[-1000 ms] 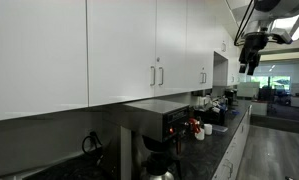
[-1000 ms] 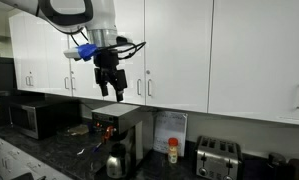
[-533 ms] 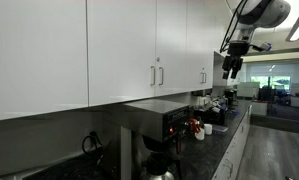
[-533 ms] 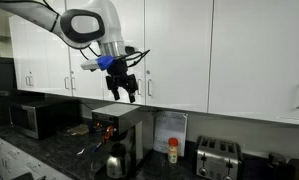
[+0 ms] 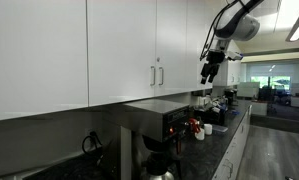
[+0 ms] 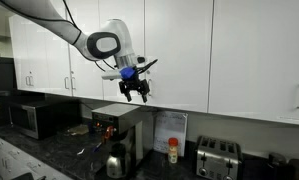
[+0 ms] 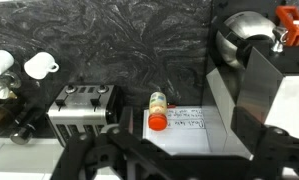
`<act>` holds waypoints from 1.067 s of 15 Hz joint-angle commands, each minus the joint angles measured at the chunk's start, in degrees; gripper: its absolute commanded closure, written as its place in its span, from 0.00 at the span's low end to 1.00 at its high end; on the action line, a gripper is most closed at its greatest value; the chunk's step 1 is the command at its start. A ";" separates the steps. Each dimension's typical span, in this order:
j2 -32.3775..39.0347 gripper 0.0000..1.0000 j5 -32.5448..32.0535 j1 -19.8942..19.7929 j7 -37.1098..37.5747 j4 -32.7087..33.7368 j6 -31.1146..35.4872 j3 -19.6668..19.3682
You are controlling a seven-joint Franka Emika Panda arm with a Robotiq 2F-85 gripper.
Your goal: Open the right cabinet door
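Note:
White upper cabinets line the wall in both exterior views. A pair of vertical metal handles (image 6: 143,88) marks where two doors meet; the door to their right (image 6: 179,55) is shut. The same handles show in an exterior view (image 5: 157,75). My gripper (image 6: 137,93) hangs short of these handles, fingers pointing down, open and empty. It does not touch a handle. It also shows in an exterior view (image 5: 209,73), out from the cabinet fronts. In the wrist view its dark fingers (image 7: 179,165) are spread wide over the counter.
Below the gripper a coffee machine (image 6: 116,122) stands on the dark counter, with a red-capped bottle (image 7: 157,110) and a toaster (image 7: 84,105) beside it. A microwave (image 6: 34,118) stands further along. White mugs (image 7: 39,66) sit near the toaster.
The arm has swung the gripper from out in the room in towards the cabinet fronts, ending short of the pair of handles. The doors have not moved.

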 commanded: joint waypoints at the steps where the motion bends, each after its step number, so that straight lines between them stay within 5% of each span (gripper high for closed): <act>1: 6.52 0.00 3.95 0.68 -3.28 5.52 2.94 1.34; 8: 15.74 0.00 5.04 -0.12 -3.66 14.43 5.58 5.70; 16: 15.03 0.00 4.52 -0.94 -2.18 13.49 5.79 6.87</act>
